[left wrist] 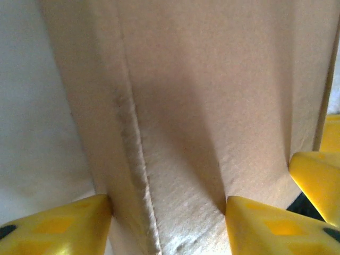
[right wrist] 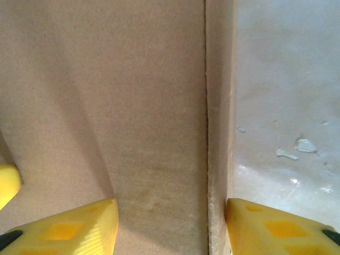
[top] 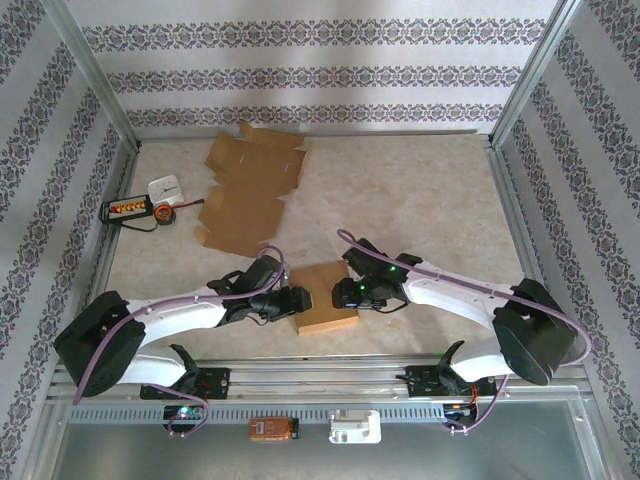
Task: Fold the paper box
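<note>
1. Jaws on the left gripper [top: 292, 302] stand roughly half apart, with cardboard filling the whole gap between its yellow fingers [left wrist: 58, 228]. It's the same on the right gripper [top: 345, 293]. Honestly can't tell whether either one is really squeezing or just straddling the wall.
2. The paper box [top: 326, 308] sits low in the middle of the overhead frame, on the counter [top: 430, 200]. It's sandwiched between the two grippers, one pushing in from each side.
3. What worries me is two arms leaning on a light, half-formed box from opposite sides. If one leans harder, I'd expect the box to skid or twist, and it's already near the counter's lower edge. A wall could also buckle mid-panel instead of bending on its score line.
4. The fuzzy crease [left wrist: 135, 159] runs up just inside the left-hand finger in the left wrist view. A pinch that lands off that line could set the fold crooked.
5. Overhead gives the layout, including the flat cardboard blanks [top: 250, 185] at upper left, well apart from the box. The arms cover the actual contact there, though.
6. The wrist views fill that in. Left wrist shows the crease and the other gripper's finger at the right edge. Right wrist shows a straight box edge, with bare counter and white specks [right wrist: 297, 149] to its right.
</note>
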Controlling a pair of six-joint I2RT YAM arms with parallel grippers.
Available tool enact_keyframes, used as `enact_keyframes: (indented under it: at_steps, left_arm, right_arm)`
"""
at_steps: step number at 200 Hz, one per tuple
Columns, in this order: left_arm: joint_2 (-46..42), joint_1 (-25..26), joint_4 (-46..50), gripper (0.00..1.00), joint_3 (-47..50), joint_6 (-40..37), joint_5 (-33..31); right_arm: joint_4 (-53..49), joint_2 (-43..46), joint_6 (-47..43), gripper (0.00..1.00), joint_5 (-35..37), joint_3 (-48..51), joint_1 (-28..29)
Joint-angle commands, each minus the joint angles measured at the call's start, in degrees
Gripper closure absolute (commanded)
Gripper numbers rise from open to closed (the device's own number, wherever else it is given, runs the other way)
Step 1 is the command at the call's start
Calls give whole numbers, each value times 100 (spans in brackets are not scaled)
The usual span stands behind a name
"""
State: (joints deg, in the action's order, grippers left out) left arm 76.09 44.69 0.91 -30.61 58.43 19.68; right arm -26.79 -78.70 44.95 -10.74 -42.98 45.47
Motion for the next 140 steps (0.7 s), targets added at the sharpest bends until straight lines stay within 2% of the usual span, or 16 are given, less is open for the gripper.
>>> enact_keyframes:
  at_steps: [1,24,56,78,119,140]
  left_arm:
    - [284,78,-194,49,-715,-565,-619]
    - [1140,-200,97,57,-1761,-1165,-982]
    - [2739,-443,-406,60,-3154,-1518,-858]
    - [3808,-457,-514,61,-4369,-1729,-787]
    - [5538,-626,-955,62,-6542,-1510,-792]
    - [6344,-732,-733,62,-7772,-1535,-857]
  right_arm:
    - [957,45,577,44,380,131,-199]
    - [1459,-154,519,45,566,71,-875]
    - [1914,-639,-53,43,934,-422,-1723]
    - [1807,-1298,-575,42,1135,-1200,-2275]
    - [1521,-2591,-1097,42,1066,-2860,-3115]
    - [1248,-3216,-1216,41,801,-3704,-3500]
